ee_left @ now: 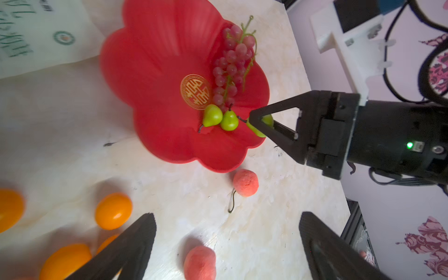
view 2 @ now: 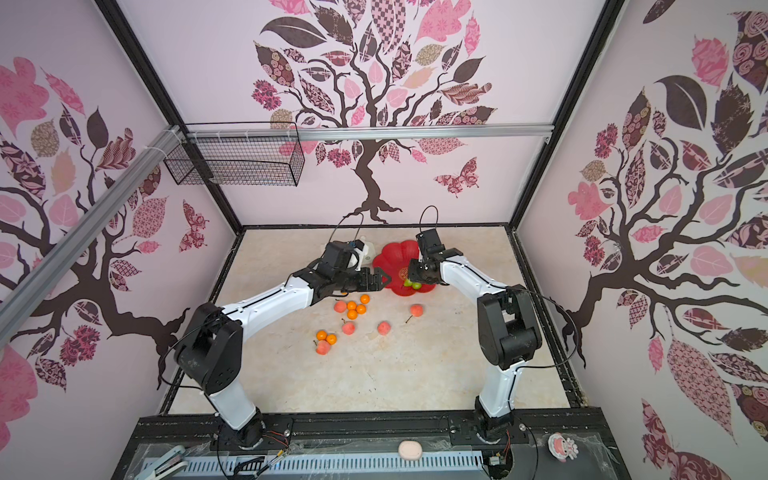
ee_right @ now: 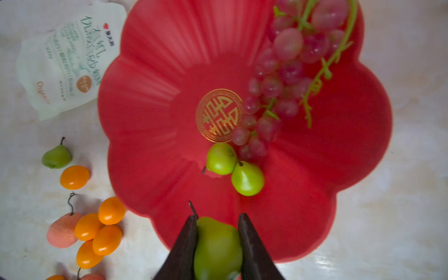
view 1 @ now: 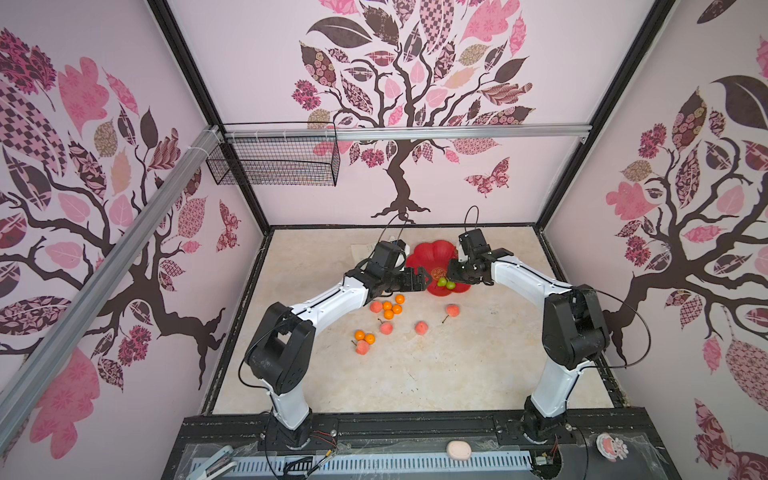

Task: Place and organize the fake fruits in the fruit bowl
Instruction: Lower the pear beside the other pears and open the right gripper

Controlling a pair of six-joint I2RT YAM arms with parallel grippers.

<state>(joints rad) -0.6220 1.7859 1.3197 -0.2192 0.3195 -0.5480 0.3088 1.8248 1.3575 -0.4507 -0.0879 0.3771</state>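
Fruit bowl [ee_right: 157, 121], glossy red with a scalloped petal rim and a gold emblem, sits at the far middle of the table [ee_right: 400, 218]. A white printed pouch [ee_right: 63, 60] lies just beside it. The left claw [ee_left: 225, 218] hangs spread and empty beside the bowl. Over the rim, the right claw [ee_right: 218, 218] pinches a green pear [ee_right: 218, 244], stem toward the emblem. A grape bunch [ee_right: 286, 72] lies lengthwise from rim to emblem. At its tip are two bowl pears [ee_right: 221, 158], touching each other. Peaches [ee_left: 245, 182], tangerines [ee_right: 106, 240] and a loose pear [ee_right: 56, 156] lie on the table.
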